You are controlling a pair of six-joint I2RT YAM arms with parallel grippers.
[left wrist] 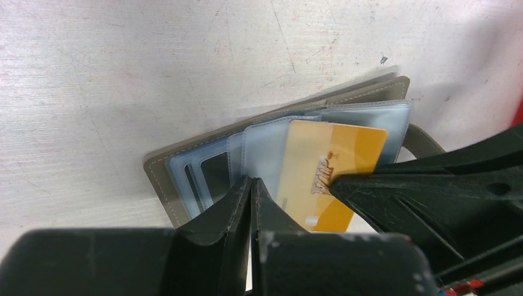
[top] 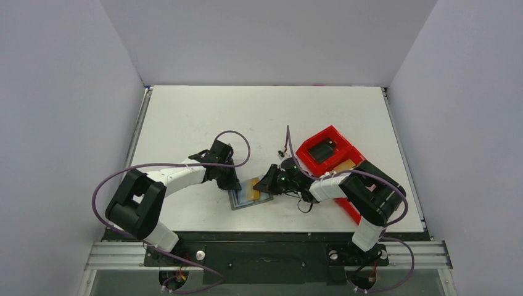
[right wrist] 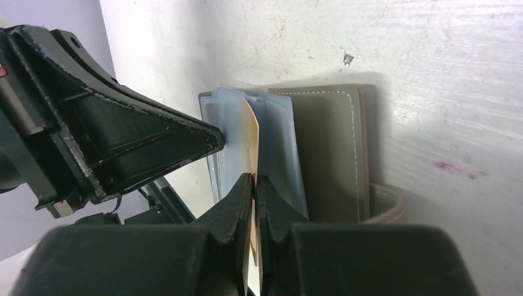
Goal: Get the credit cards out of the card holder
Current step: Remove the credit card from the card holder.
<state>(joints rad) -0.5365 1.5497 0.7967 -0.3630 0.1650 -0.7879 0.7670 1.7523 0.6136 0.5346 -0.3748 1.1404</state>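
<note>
Table (top: 259, 117) is carrying everything, its white top scuffed. Red tray (top: 336, 132) is sitting at 3 o'clock of table centre, with a black block (top: 322, 150) lying inside it.

Left gripper (top: 233, 184) is reaching in from 10 o'clock of the card holder (left wrist: 157, 169). Its jaws are fully clenched with nothing between them, and the tips are pressing on the clear sleeves (left wrist: 259, 151).

Right gripper (top: 266, 184) is coming in from 3 o'clock. Its jaws are pinching the credit card (left wrist: 333, 166), which is running edge-on between the fingers (right wrist: 237, 197) in the right wrist view.

Card holder is lying open on the table at 6 o'clock of centre, near the front edge. Its taupe cover is facing down and its blue-grey sleeves are fanning up.

Credit card, yellow-orange, is lying among the sleeves, one end toward the right gripper. Can't tell how much of it is sitting in a pocket.

Strap tab (left wrist: 425, 139) is curling off the holder's 3 o'clock side.
</note>
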